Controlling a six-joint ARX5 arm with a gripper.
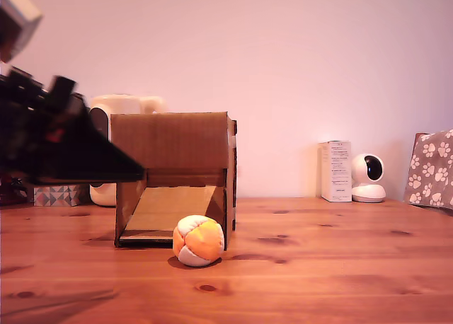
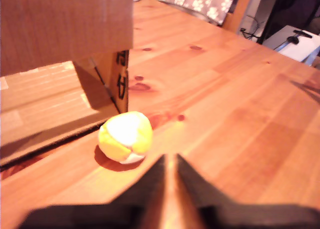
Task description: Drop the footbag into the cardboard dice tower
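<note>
The footbag [image 1: 198, 240], a small ball of orange, yellow and white panels, rests on the wooden table [image 1: 318, 267] just in front of the cardboard dice tower's front corner on the exterior view's right. The dice tower [image 1: 173, 143] is a brown corrugated box whose front opening shows a sloped ramp [image 1: 173, 207]. My gripper [image 1: 138, 174] is a dark blurred shape at the exterior view's left, above table height and left of the tower. In the wrist view the footbag [image 2: 125, 137] lies a little ahead of the gripper [image 2: 169, 160], beside the tower [image 2: 65, 24]. The fingers are slightly apart at the tips and hold nothing.
A white carton [image 1: 335, 170] and a small white camera [image 1: 368, 177] stand at the back right. A paw-print box [image 1: 432, 168] sits at the far right edge. Behind the tower is a cream appliance [image 1: 117, 105], and a patterned box [image 1: 60, 194] is at the left.
</note>
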